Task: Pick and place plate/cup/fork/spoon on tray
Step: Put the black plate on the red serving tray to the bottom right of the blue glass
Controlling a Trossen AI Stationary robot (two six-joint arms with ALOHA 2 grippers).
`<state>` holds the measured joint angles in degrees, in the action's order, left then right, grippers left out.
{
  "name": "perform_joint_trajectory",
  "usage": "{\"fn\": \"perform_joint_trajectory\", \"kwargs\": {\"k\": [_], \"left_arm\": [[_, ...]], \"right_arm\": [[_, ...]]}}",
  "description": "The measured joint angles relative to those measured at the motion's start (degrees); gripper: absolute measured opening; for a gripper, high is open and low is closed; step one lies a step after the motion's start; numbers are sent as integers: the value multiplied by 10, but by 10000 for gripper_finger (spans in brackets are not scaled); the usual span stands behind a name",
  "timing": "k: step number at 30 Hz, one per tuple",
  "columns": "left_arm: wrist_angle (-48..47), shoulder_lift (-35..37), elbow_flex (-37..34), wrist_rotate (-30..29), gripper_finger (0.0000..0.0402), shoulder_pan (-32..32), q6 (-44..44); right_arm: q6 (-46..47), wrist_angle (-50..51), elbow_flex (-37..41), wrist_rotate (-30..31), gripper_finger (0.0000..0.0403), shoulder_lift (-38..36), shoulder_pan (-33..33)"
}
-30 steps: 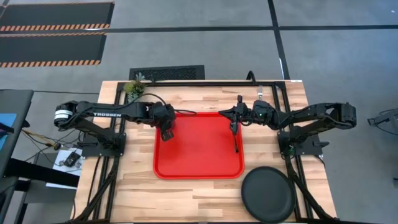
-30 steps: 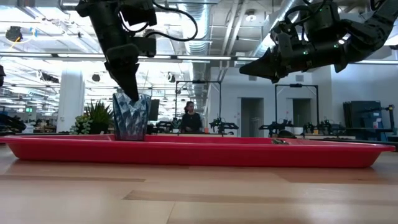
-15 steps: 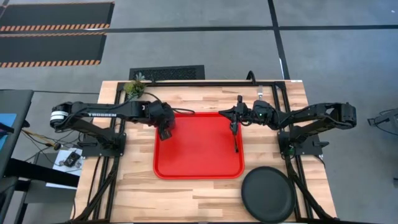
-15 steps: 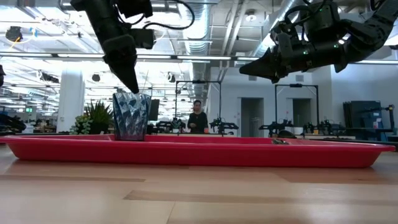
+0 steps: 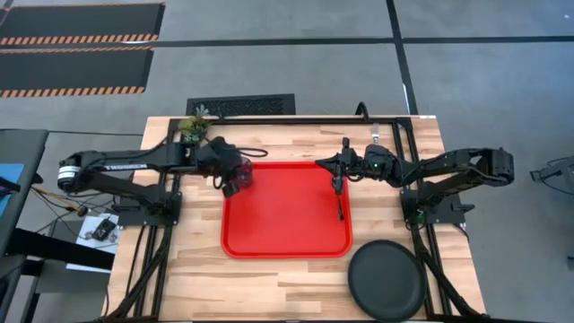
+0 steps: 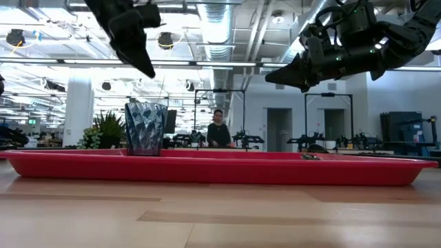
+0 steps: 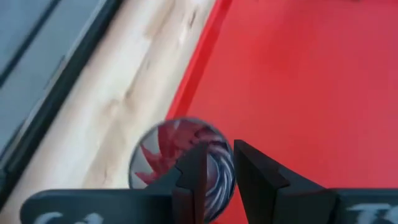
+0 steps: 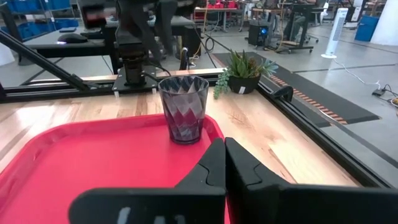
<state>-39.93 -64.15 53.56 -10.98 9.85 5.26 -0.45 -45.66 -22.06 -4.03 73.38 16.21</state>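
Note:
The dark faceted cup (image 6: pixel 145 128) stands upright on its base in the far left corner of the red tray (image 5: pixel 285 254). It also shows in the left wrist view (image 7: pixel 163 155) and the right wrist view (image 8: pixel 183 107). My left gripper (image 6: pixel 143 67) hangs above the cup, its fingers a narrow gap apart (image 7: pixel 221 171), and touches nothing. The dark spoon (image 5: pixel 340 205) lies on the tray's right part. My right gripper (image 5: pixel 336 177) is shut and empty (image 8: pixel 224 163), above the spoon's far end. The black plate (image 5: pixel 386 280) lies on the table beside the tray's near right corner. I cannot make out the fork.
A small green potted plant (image 5: pixel 193 127) stands at the table's far left corner, just behind the left arm. A person (image 6: pixel 218 129) stands in the room beyond the table. The middle of the tray is bare.
My left gripper has risen from the cup's rim. The cup stays upright where it stood on the tray.

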Motion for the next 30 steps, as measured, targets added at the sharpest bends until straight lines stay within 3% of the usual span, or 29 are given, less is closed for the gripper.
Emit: {"fn": "perform_joint_trajectory", "kwargs": {"k": [10, 17, 21, 26, 30], "left_arm": [[93, 117, -37, -24, 53, -31, -48], [240, 208, -163, 12, 6, -66, -54], [336, 249, -245, 32, 4, -87, -54], [430, 287, -336, 32, 1, -118, -55], [486, 308, -386, 32, 0, -142, -40]], "right_arm": [[0, 2, 0, 0, 9, 0, 0], [0, 6, 0, 0, 17, 0, -2], [0, 31, -1, 0, 7, 0, -13], [2, 132, -31, 9, 6, -4, -44], [19, 284, -81, 32, 7, -5, -100]]}}
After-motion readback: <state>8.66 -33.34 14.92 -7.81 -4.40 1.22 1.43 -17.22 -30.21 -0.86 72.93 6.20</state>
